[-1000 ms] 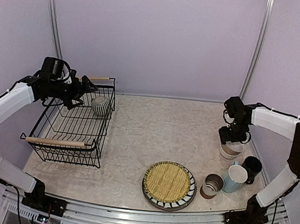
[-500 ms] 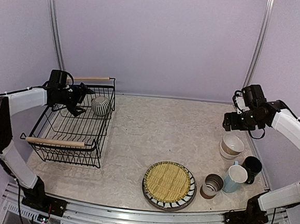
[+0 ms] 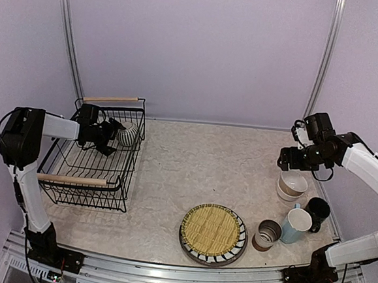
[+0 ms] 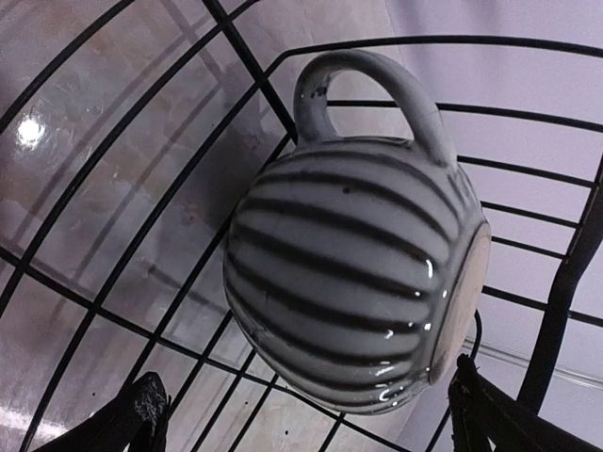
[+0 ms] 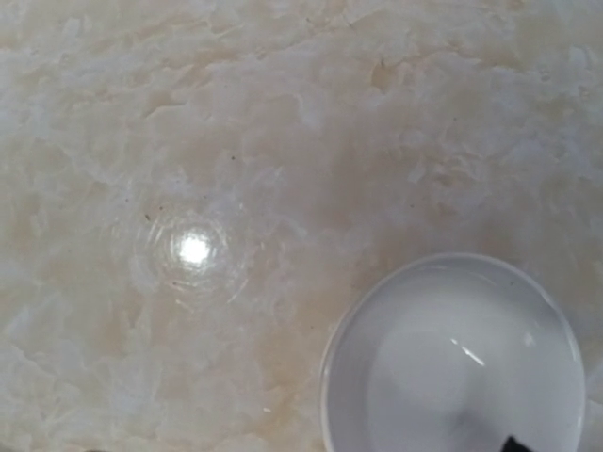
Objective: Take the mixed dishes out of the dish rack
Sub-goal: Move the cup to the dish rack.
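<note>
The black wire dish rack (image 3: 72, 179) stands at the left, with the grey-striped pot (image 3: 128, 134) lying on its side in the far right corner. My left gripper (image 3: 114, 136) reaches into the rack, open. In the left wrist view its fingertips (image 4: 143, 403) flank the pot (image 4: 349, 282) without touching it. My right gripper (image 3: 287, 158) hovers open and empty just above and left of the stacked white and beige bowls (image 3: 293, 185); the top bowl (image 5: 462, 367) fills the lower right of the right wrist view.
The yellow woven mat (image 3: 211, 228) lies on the striped plate (image 3: 234, 252) at the front centre. A brown-white cup (image 3: 267, 234), a light blue mug (image 3: 295, 225) and a black mug (image 3: 317, 210) stand in the front right corner. Rack wires (image 4: 236, 56) surround the pot.
My left gripper has dropped from above the rack's rim into the rack, up to the pot. My right gripper has opened, left the bowls and risen above them.
</note>
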